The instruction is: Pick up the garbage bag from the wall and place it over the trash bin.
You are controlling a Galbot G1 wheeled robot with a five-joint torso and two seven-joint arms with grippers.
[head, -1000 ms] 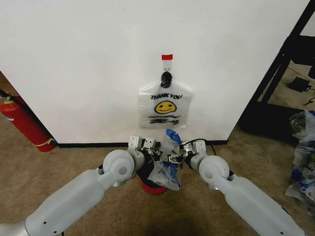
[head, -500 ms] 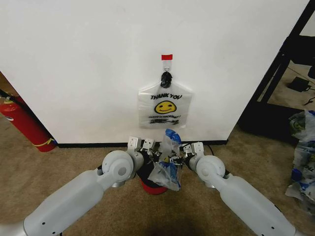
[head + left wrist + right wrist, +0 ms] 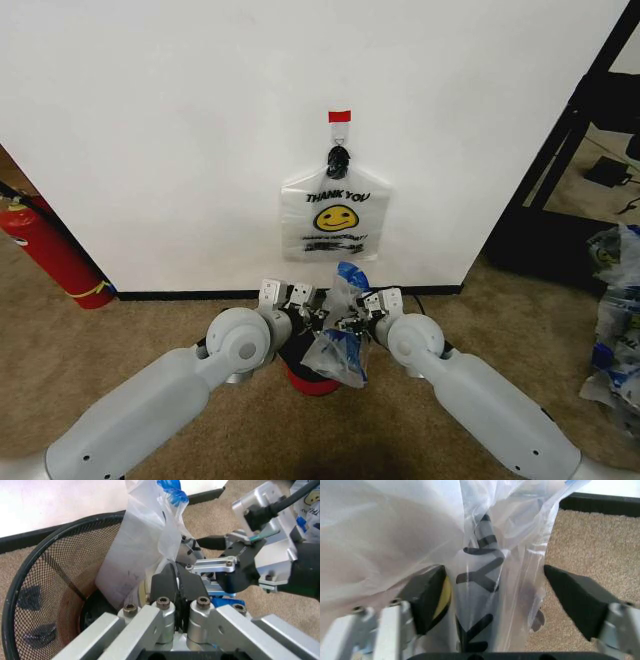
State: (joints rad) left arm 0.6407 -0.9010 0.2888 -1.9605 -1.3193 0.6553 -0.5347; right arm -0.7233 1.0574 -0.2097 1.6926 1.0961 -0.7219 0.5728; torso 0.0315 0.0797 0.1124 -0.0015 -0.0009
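From about nine o'clock in the head view, the left gripper reaches in over the trash bin, its fingers pinched together on the garbage bag, as its wrist view shows. The bag, blue patches at its handles, is off the wall and bunched upright at centre, held above the bin's right edge, its mouth not yet spread over the rim. At about three o'clock the right gripper has its jaws wide apart with plastic between them, gripping nothing. A similar smiley bag hangs at twelve o'clock. Picking looks done; opening and draping remain.
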